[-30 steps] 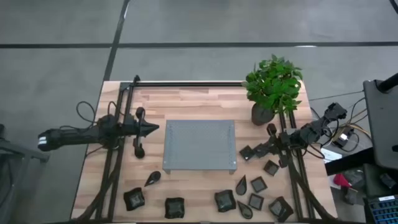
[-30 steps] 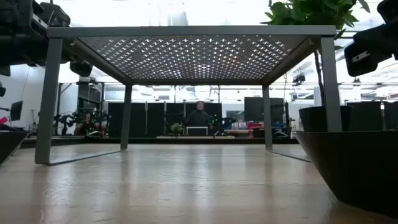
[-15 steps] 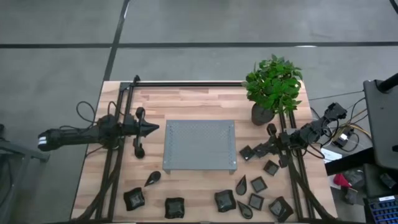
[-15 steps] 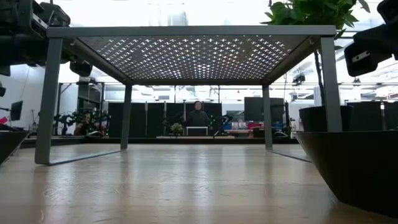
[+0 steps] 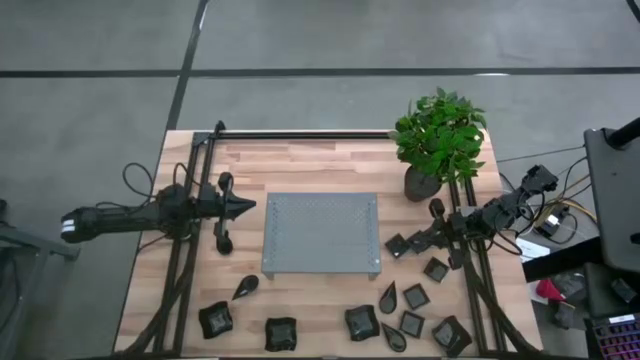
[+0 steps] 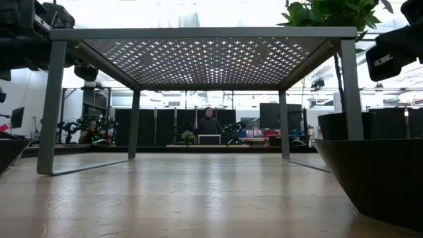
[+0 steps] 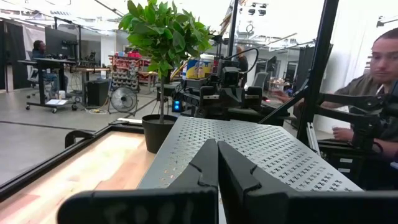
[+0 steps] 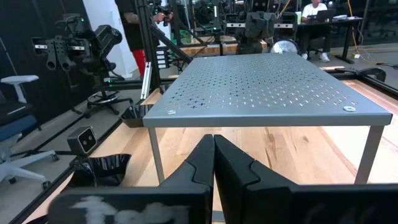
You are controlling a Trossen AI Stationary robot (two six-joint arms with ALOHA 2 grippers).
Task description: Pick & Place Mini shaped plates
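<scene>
Eleven small glossy black plates lie flat in the lower part of the high view. At lower left are a teardrop (image 5: 245, 287) and a wavy square (image 5: 215, 319). Along the bottom edge sit wavy squares (image 5: 281, 333) and (image 5: 361, 322). The rest cluster at lower right: squares (image 5: 397, 245), (image 5: 435, 268), (image 5: 415, 296), (image 5: 411, 323), (image 5: 450, 335), and teardrops (image 5: 388, 297), (image 5: 393, 338).

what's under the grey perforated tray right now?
Nothing visible. In the low view the grey perforated metal tray stands on legs over bare wooden tabletop. The small dark glossy plates all lie outside it. From above, the tray covers that spot.
</scene>
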